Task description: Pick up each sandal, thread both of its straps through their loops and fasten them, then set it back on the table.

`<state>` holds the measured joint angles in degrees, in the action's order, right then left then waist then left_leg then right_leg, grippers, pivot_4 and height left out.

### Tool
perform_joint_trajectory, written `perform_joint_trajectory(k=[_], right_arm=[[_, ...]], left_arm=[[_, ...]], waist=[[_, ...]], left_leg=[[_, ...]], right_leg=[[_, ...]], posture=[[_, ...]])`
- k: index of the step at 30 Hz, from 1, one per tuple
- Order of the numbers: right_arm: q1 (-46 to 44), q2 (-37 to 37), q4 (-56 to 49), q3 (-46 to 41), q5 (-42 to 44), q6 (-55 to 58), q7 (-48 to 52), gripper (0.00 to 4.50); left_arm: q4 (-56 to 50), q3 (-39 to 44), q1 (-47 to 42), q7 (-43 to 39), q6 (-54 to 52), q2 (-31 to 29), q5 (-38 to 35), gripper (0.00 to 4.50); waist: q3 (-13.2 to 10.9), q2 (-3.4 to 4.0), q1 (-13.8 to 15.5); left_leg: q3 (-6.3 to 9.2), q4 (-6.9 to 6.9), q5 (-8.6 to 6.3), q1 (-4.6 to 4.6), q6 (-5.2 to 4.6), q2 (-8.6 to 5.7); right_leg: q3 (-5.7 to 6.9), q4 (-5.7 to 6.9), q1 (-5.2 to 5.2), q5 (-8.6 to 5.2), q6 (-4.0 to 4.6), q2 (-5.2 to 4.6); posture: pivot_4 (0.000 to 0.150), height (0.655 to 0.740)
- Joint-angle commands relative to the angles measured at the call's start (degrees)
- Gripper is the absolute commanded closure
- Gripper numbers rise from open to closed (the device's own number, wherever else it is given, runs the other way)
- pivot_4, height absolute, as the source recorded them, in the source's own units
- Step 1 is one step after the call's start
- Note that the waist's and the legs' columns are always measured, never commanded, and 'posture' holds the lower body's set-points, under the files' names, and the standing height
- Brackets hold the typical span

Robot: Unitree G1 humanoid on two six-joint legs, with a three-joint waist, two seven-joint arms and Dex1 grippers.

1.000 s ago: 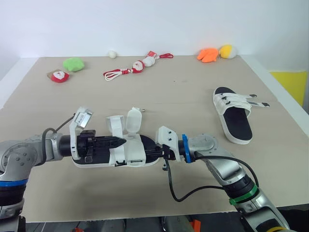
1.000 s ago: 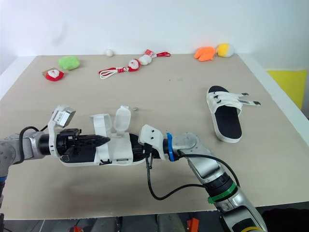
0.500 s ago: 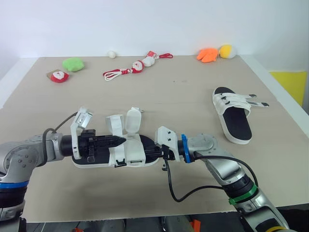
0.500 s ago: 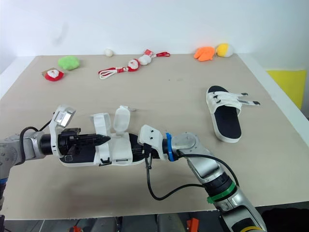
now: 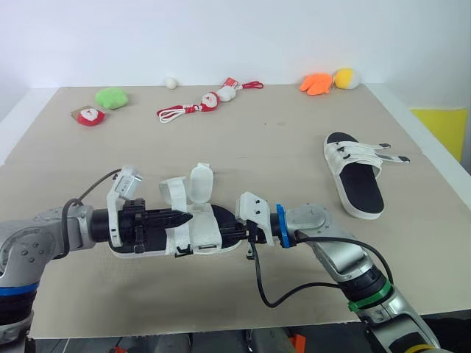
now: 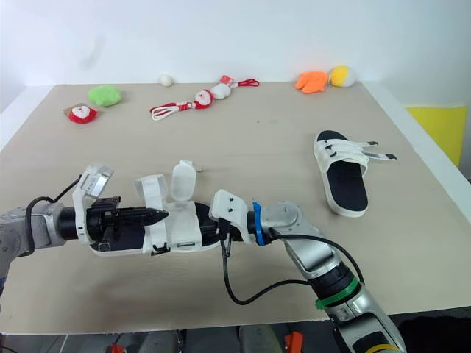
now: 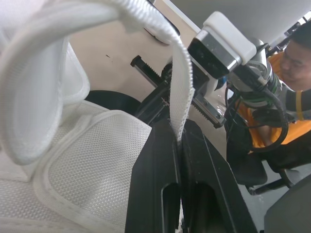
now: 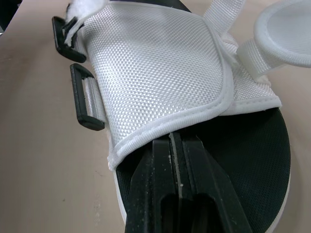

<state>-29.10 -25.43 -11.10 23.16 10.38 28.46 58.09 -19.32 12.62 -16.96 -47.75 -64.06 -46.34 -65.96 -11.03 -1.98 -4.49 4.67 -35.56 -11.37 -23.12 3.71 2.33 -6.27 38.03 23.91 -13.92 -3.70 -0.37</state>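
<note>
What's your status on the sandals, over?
Left gripper shut on strap, strap looped up. Right gripper shut on near sandal, at its upper's edge. Second sandal lies apart, right side. Nothing in the way.

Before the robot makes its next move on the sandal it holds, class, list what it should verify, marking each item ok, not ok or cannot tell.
1. The left gripper is shut on a strap: ok.
2. The right gripper is shut on the upper edge of the near sandal: ok.
3. The held strap passes through a loop: not ok, it stands up loose.
4. The strap's tip is lined up with that loop: cannot tell.
5. The far sandal is clear of both arms: ok, it lies apart on the table.
</note>
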Motion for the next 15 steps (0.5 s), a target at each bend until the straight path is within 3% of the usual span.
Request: perform_joint_trajectory(k=[1, 15], right_arm=[[-0.1, 0.3, -1.2, 0.5, 0.1, -0.1, -0.2, 4.50], [-0.2, 0.7, -0.9, 0.9, 0.4, -0.2, -0.5, 4.50]], left_arm=[[-2.7, 2.6, 1.0, 1.7, -1.2, -1.1, -2.5, 4.44], [-4.3, 4.7, 3.5, 6.4, -1.8, -1.4, -7.5, 4.44]], waist=[[0.0, 0.00, 0.0], [0.0, 0.00, 0.0]], left_leg=[[0.00, 0.00, 0.00, 0.00, 0.00, 0.01], [-0.01, 0.00, 0.00, 0.01, 0.00, 0.14]], right_leg=[[0.00, 0.00, 0.01, 0.00, 0.00, 0.01], [0.01, 0.00, 0.02, 0.04, 0.07, 0.15]], posture=[[0.150, 0.7400], [0.150, 0.7400]])
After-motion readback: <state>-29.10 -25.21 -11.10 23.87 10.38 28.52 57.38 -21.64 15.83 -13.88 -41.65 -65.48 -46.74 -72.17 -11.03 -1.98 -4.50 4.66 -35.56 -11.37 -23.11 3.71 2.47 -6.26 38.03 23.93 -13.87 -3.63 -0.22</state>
